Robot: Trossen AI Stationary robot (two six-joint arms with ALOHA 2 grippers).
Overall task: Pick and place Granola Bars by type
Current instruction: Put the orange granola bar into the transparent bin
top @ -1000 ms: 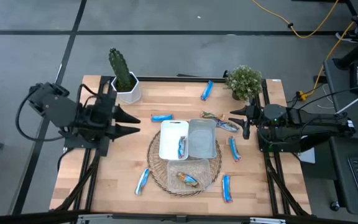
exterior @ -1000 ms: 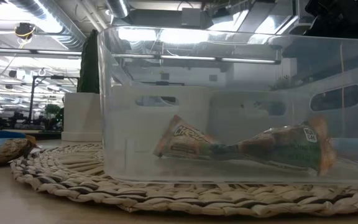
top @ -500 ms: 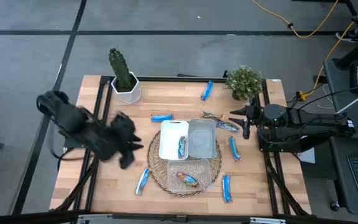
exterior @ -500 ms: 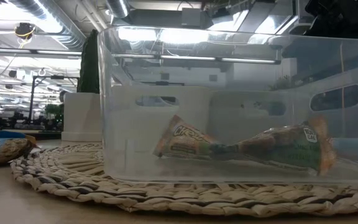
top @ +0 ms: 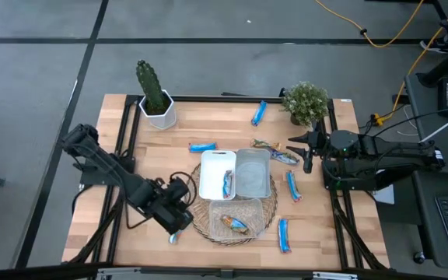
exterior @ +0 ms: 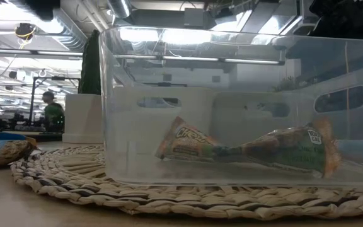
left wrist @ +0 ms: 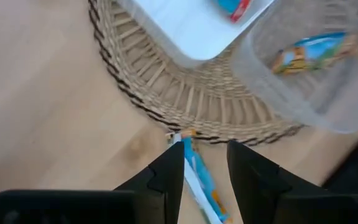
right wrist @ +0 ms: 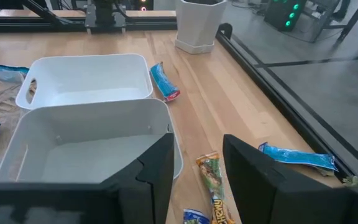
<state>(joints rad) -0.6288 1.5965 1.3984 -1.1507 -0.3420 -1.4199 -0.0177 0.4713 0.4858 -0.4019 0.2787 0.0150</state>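
Note:
A blue granola bar [left wrist: 197,180] lies flat on the wood by the wicker mat's near left rim [top: 176,228]. My left gripper [left wrist: 205,152] is open and hangs well above it [top: 180,222], fingers pointing down, with the bar in view between them. More bars lie on the table: blue ones [top: 202,146] [top: 259,113] [top: 292,187] [top: 284,235] and a brownish one [top: 264,145]. One blue bar [top: 228,184] sits in the white tray [top: 212,165]. A brownish bar [exterior: 251,148] lies in the clear bin [top: 236,208]. My right gripper [top: 306,152] is open and waits at the right edge.
The grey tray [top: 253,173] stands beside the white one, both partly on the round wicker mat [top: 201,222]. A cactus pot [top: 155,101] and a leafy plant [top: 306,101] stand at the far edge. Bare wood lies to the mat's left.
My left arm has swung from the table's left edge toward the near edge and the right, tipping its fingers downward and dropping over the blue bar beside the mat. No bar has moved. My right arm has kept still.

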